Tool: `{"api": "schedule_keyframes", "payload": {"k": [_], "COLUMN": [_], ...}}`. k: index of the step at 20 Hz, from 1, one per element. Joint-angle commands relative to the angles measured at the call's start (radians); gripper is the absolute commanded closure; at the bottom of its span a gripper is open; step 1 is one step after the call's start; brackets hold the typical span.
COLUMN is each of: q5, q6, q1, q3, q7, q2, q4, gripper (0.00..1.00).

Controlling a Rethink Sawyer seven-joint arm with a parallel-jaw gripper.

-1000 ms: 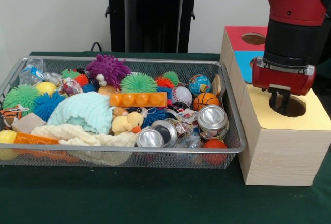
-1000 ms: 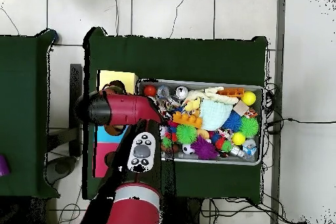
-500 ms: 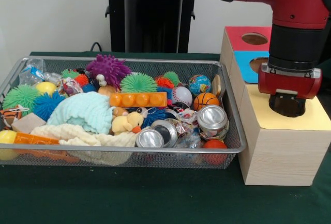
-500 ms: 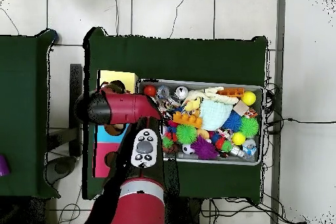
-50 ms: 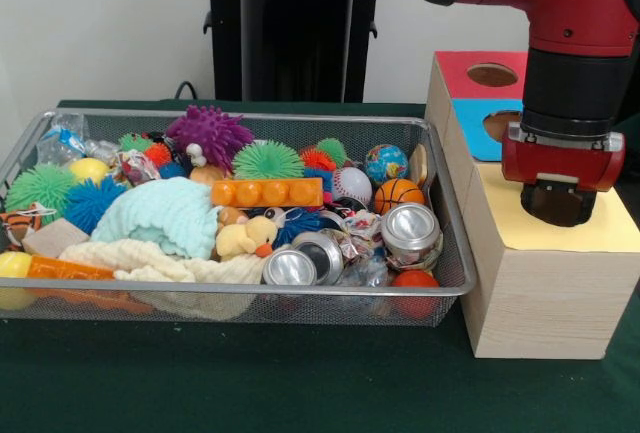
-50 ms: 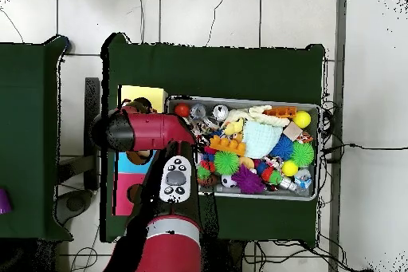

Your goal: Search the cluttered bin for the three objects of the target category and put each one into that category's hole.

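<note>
Pincer (image 5: 556, 205) sits sunk in the wooden box's (image 5: 540, 283) yellow-section hole, its state hidden. At nine o'clock, the crowded wire bin (image 5: 445, 215) touches the box.

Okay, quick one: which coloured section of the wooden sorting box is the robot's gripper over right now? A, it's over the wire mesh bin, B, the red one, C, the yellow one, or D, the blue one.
C: in the front view the gripper sits right at the hole in the yellow section of the wooden sorting box, beside the wire mesh bin, not over it.
</note>
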Motion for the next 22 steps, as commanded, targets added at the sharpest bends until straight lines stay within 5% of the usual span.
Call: {"api": "schedule_keyframes", "payload": {"k": [1,10,11,22], "q5": [-0.074,-0.084,-0.086,-0.080], "q6": [0.078,0.070,0.059,0.092], "q1": [-0.038,-0.006,-0.003,-0.001], "q3": [0.057,0.017,0.014,0.016], "q7": [0.002,0.018,0.020,0.055], "q2": [0.062,0.063,0.063,0.055], "q4": [0.044,0.033,0.034,0.033], "gripper": [0.00,0.00,1.00,1.00]}}
